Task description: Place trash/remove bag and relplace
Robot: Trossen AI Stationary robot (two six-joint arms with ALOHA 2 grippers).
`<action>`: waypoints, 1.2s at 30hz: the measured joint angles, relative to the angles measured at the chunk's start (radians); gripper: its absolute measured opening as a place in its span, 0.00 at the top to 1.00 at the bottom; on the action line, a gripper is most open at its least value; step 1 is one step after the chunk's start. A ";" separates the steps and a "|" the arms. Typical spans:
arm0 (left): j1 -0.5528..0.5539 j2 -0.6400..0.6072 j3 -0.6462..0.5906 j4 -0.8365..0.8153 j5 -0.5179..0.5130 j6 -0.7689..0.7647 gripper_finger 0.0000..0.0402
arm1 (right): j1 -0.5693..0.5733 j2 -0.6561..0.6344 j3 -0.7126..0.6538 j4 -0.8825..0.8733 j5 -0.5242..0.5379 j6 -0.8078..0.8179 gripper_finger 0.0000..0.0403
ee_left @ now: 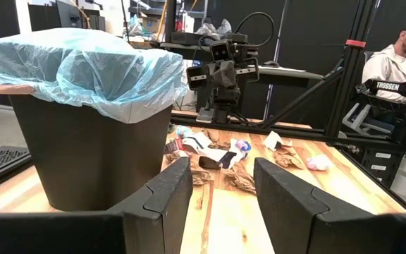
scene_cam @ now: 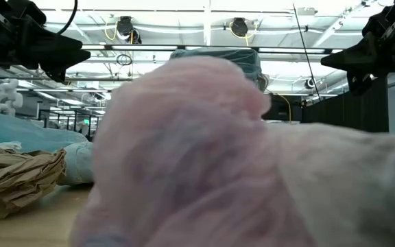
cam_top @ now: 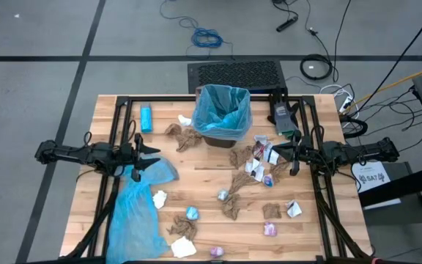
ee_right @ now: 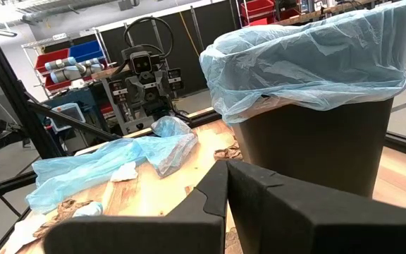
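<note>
A wooden table [cam_top: 204, 183] is seen carrying a dark bin [cam_top: 223, 117] lined with a light-blue bag [cam_top: 224, 103] at its far middle, and a loose blue bag [cam_top: 139, 209] lies near the left front. The trash [cam_top: 249, 172] is scattered across the tabletop, mostly right of centre and along the front. The left gripper [cam_top: 149, 155] is held with fingers apart and empty above the loose bag, while the right gripper [cam_top: 278, 152] is fully closed on nothing beside the scraps.

The word "TROSSEN" is read in white letters on a dark arm part [ee_left: 392, 86] beyond the bin [ee_left: 90, 152]. Other text can be made out: "SA7" on a white label at the right, and part of "TROSSEN" again on another arm part.
</note>
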State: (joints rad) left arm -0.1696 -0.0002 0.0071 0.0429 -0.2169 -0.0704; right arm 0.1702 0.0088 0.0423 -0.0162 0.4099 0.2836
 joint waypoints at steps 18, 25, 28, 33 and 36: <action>0.000 0.000 0.000 0.000 0.000 0.000 0.61 | 0.000 0.000 0.000 0.000 0.005 0.000 1.00; 0.000 0.000 0.000 0.000 0.000 0.000 0.61 | 0.000 0.000 0.000 0.000 0.004 0.000 1.00; 0.000 0.000 0.000 0.000 0.000 0.000 0.61 | 0.000 0.000 0.000 0.000 0.003 0.000 1.00; 0.000 0.000 0.000 0.000 0.000 0.000 0.61 | 0.000 0.000 0.000 0.000 0.003 0.000 1.00; 0.000 0.000 0.000 0.000 0.000 0.000 0.61 | 0.000 0.000 0.000 0.000 0.003 0.000 1.00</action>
State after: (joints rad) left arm -0.1696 -0.0002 0.0067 0.0428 -0.2169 -0.0704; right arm 0.1703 0.0086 0.0422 -0.0158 0.4134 0.2840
